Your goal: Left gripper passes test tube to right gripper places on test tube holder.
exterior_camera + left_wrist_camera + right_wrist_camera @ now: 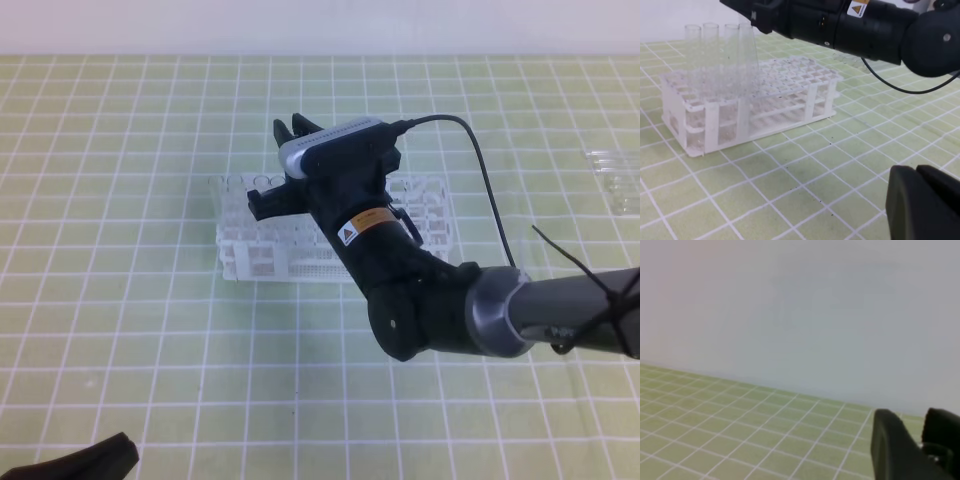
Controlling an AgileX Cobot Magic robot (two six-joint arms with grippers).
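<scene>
Left gripper: down at the near left corner of the mat (150,350), the left gripper (112,452) sits low. In its own wrist view the left gripper (916,174) has its fingers pressed together with nothing between them.
Right gripper: the right gripper (294,128) hangs above the rack, its arm reaching in from the right. Its own camera shows two black fingers (890,450) a narrow gap apart and aimed at the back wall. Whether they pinch anything, I cannot tell.
Test tube: the test tube (747,65) stands in the rack's near row towards the left end, leaning a touch, with its top close under the right gripper (760,15). Touching or apart, I cannot tell.
Rack: the white rack (235,255) sits mid-mat, its square holes plain in the left wrist view (805,95).
Other tubes: three more clear tubes (710,50) stand to the left of the first one, and a few spare tubes (615,175) lie far right on the mat.
</scene>
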